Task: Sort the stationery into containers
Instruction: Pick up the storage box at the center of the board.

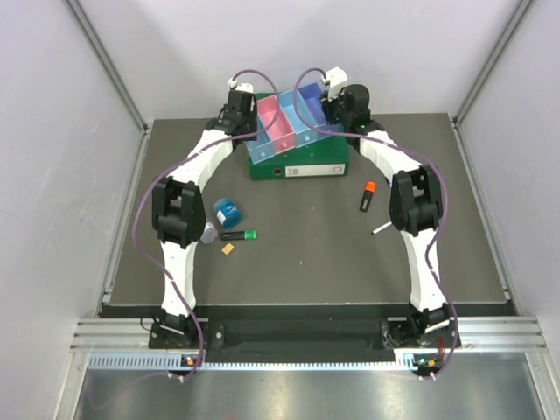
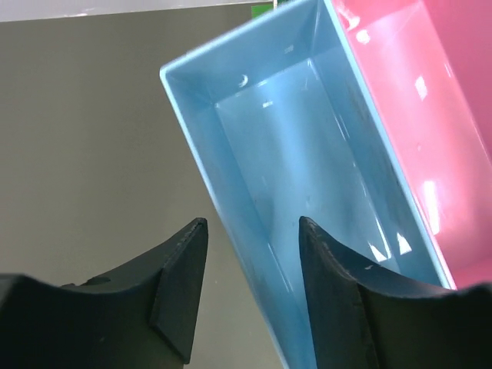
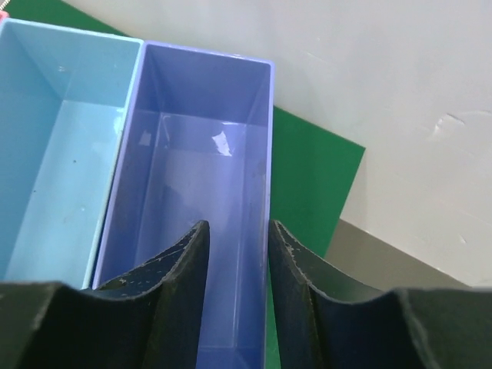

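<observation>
The four joined bins [image 1: 284, 131] stand at the back on a green binder [image 1: 297, 168]. My left gripper [image 1: 241, 109] is open, its jaws astride the left wall of the empty light blue end bin [image 2: 292, 154], next to the pink bin [image 2: 415, 115]. My right gripper [image 1: 341, 105] is open, its jaws astride the right wall of the empty purple bin [image 3: 200, 154]. On the mat lie a blue tin [image 1: 227, 210], a grey tin [image 1: 208, 234], a green-capped highlighter [image 1: 238, 234], an orange block [image 1: 227, 248], an orange-capped highlighter [image 1: 367, 197] and a white pen [image 1: 381, 229]. The second pen is out of view.
The binder's green cover [image 3: 307, 177] shows beside the purple bin in the right wrist view. The second light blue bin [image 3: 54, 138] is empty. White walls enclose the grey mat on three sides. A metal rail runs along the near edge.
</observation>
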You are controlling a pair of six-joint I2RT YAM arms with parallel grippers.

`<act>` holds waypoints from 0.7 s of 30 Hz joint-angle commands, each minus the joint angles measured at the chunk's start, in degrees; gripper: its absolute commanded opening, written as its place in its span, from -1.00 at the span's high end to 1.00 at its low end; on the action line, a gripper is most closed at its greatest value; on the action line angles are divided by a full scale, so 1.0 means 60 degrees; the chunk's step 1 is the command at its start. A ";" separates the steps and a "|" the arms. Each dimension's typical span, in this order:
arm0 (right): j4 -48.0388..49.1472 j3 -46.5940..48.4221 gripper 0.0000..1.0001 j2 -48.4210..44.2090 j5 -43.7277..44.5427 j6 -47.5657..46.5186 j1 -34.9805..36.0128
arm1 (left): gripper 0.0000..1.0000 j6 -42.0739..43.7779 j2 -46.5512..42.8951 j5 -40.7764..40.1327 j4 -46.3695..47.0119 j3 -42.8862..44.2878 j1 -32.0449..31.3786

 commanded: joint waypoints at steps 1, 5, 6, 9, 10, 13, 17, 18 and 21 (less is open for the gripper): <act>-0.0272 -0.0596 0.30 -0.0674 -0.0175 -0.0061 0.0135 | 0.03 -0.0016 0.0137 0.0173 0.0572 0.0312 -0.0043; -0.0243 -0.0861 0.38 -0.1040 -0.0219 0.0070 0.0150 | 0.24 0.0072 0.0138 0.0144 0.0601 0.0312 -0.0057; -0.0243 -0.0905 0.45 -0.1098 -0.0219 0.0100 0.0135 | 0.27 0.0086 0.0152 0.0144 0.0630 0.0297 -0.0057; -0.0272 -0.1110 0.56 -0.1333 -0.0366 0.0188 0.0150 | 0.33 0.0086 0.0138 0.0144 0.0645 0.0326 -0.0087; -0.0330 -0.1168 0.57 -0.1420 -0.0409 0.0217 0.0150 | 0.35 0.0086 0.0137 0.0144 0.0645 0.0326 -0.0101; -0.0462 -0.1227 0.62 -0.1538 -0.0410 0.0232 0.0164 | 0.41 0.0101 0.0123 0.0130 0.0660 0.0297 -0.0145; -0.0624 -0.1315 0.69 -0.1743 -0.0483 0.0160 0.0208 | 0.49 0.0189 0.0108 0.0130 0.0733 0.0297 -0.0175; -0.0653 -0.1359 0.78 -0.1787 -0.0483 0.0130 0.0237 | 0.52 0.0204 0.0123 0.0144 0.0762 0.0312 -0.0189; -0.0741 -0.1447 0.88 -0.1890 -0.0512 -0.0017 0.0325 | 0.59 0.0350 0.0123 0.0188 0.0835 0.0370 -0.0248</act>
